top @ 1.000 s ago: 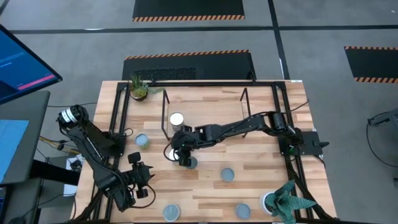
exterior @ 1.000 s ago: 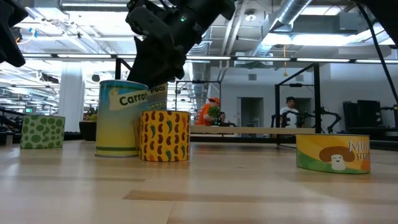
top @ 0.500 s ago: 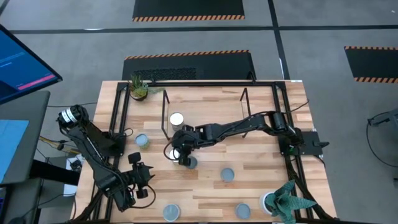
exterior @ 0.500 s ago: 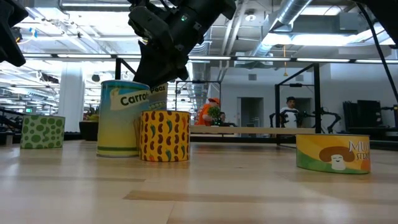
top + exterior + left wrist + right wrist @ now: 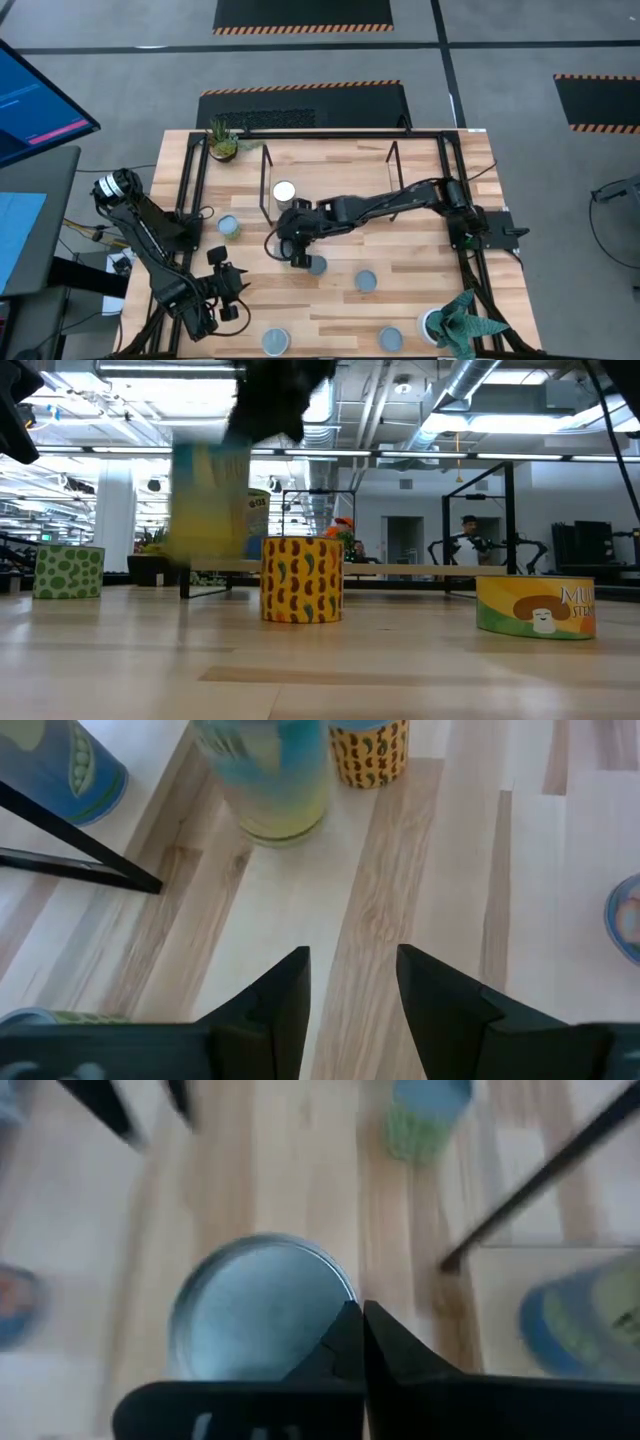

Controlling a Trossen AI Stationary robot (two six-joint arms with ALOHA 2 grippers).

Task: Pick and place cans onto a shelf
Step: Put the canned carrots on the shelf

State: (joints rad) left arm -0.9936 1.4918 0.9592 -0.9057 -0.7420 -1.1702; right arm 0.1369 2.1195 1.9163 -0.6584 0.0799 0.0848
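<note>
A tall yellow-and-blue can (image 5: 210, 500) hangs blurred under my right gripper (image 5: 292, 255), its bottom clear of the table. The right wrist view shows its silvery-blue round top (image 5: 260, 1310) at the shut fingertips (image 5: 358, 1312). A yellow pepper-print can (image 5: 300, 580) stands on the table beside it. The shelf (image 5: 266, 175) of thin black rods lies just beyond, with a white-topped can (image 5: 284, 191) standing on its board. My left gripper (image 5: 352, 955) waits open at the table's near left. My right gripper has its two fingers closed together on the rim (image 5: 338, 1280) of the tall can's top, at the edge nearest the shelf. The fingers slant down from the table's right. The can hangs about upright below them, lifted clear of the table.
Other cans stand on the table: a green one (image 5: 228, 226) at the left, one (image 5: 366, 281) right of centre, two near the front (image 5: 275, 341) (image 5: 390, 339). Potted plants sit at the far left (image 5: 222, 140) and near right (image 5: 455, 320). A black frame (image 5: 198, 200) edges the table.
My right gripper has shut on the tall can's rim and risen, lifting the can off the table. The pepper-print can has slid a little toward the table's right edge.
</note>
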